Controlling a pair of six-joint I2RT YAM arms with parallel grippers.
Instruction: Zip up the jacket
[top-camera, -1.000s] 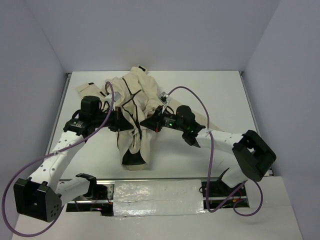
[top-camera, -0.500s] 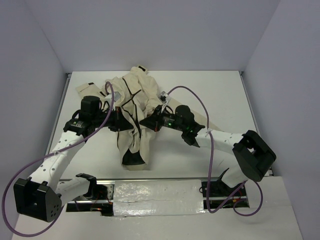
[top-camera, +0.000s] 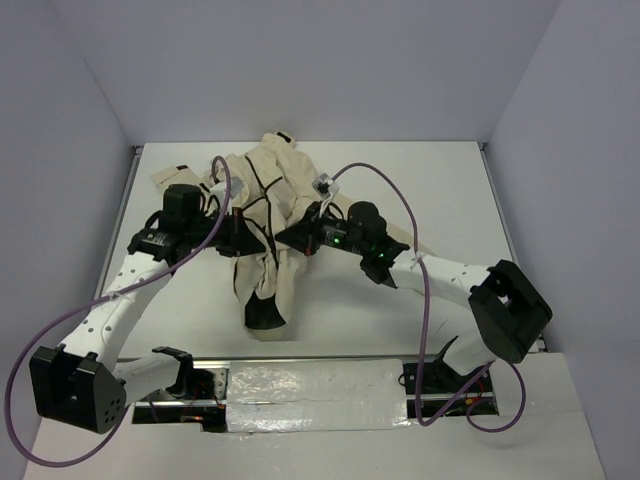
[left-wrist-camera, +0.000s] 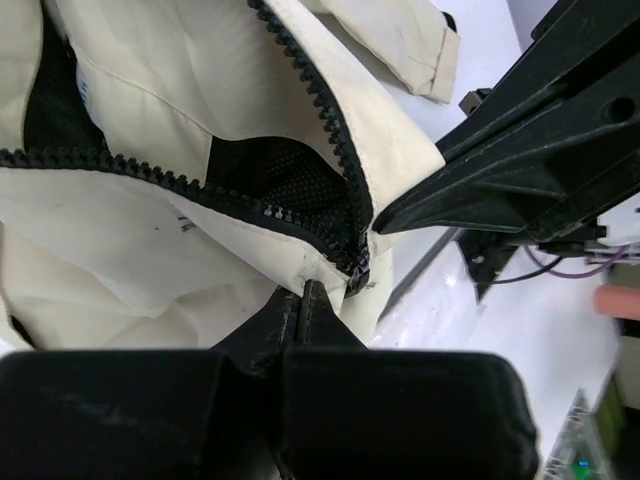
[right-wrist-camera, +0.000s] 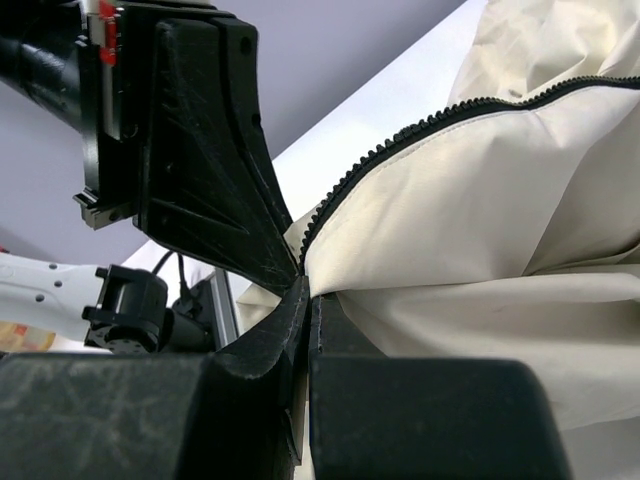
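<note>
**Zip barely started:** The large cream-beige cloth jacket (top-camera: 268, 200) lay bunched at the far middle of the white table (top-camera: 420, 190), between my two arms. The left gripper (top-camera: 236, 240) and the right gripper (top-camera: 296, 240) were each pinched shut on its cloth, close together at the low end of the dark toothed zipper (left-wrist-camera: 300, 210). I judged nearly all the work still ahead. The two tooth rows met only at that low end and splayed apart above it, baring the black mesh lining (left-wrist-camera: 265, 175). The overhead view took in the whole garment but not the teeth. The left wrist view showed the join just beyond its closed fingers. The right wrist view showed a single tooth row. I could not make out a slider.
</note>
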